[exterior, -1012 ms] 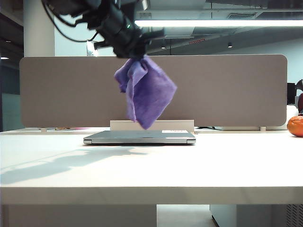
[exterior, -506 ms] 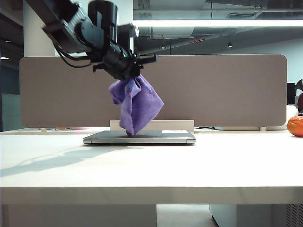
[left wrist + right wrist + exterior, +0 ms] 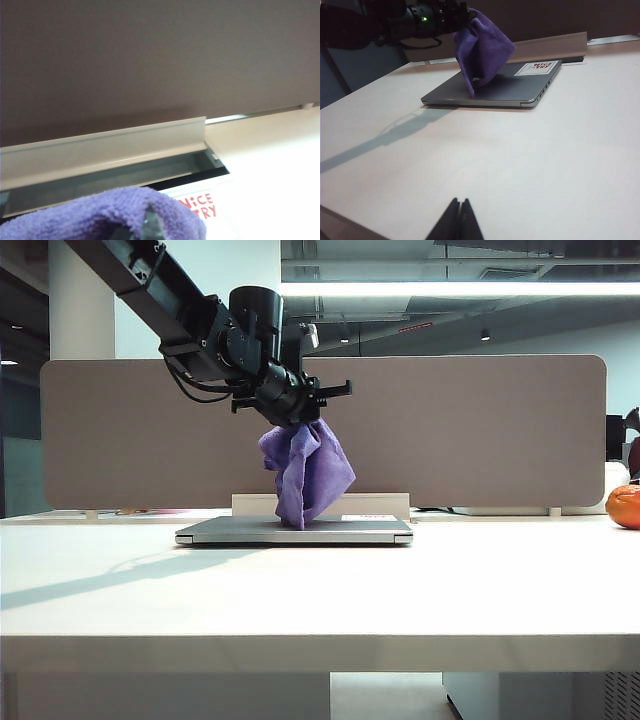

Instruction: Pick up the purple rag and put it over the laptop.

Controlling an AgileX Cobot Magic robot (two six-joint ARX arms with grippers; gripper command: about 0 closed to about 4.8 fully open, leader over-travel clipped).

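White tabletop [image 3: 320, 590] fills the exterior view, with a grey partition [image 3: 480, 430] standing along its far edge and ceiling lights above. Close to that partition the laptop [image 3: 294, 531] lies flat and shut, and a white bar [image 3: 370, 504] sits just behind it. From the upper left the left arm slants down over the laptop; its left claw [image 3: 300, 418] is clamped on the top of the rag [image 3: 305, 472]. That cloth hangs in a bunched fold, and its lowest tip reaches the lid near the middle. At the far right edge an orange round thing [image 3: 624, 506] rests on the tabletop.

Looking along the left wrist, I see the fuzzy rag [image 3: 107, 212] bulging in the foreground with a bit of the claw poking through it. Beyond it lie the laptop's dark back edge [image 3: 125, 177], a red-lettered sticker [image 3: 200, 206], the white bar [image 3: 100, 147] and the partition [image 3: 150, 55].

From the right wrist, the right claw [image 3: 459, 220] shows low in front with its two tips pressed together, hovering above bare tabletop [image 3: 545, 165], well apart from the laptop [image 3: 495, 90]. Farther off, the left claw [image 3: 454, 14] holds the rag [image 3: 484, 47], whose tip touches the lid. The sticker [image 3: 537, 67] sits on the lid's far corner.
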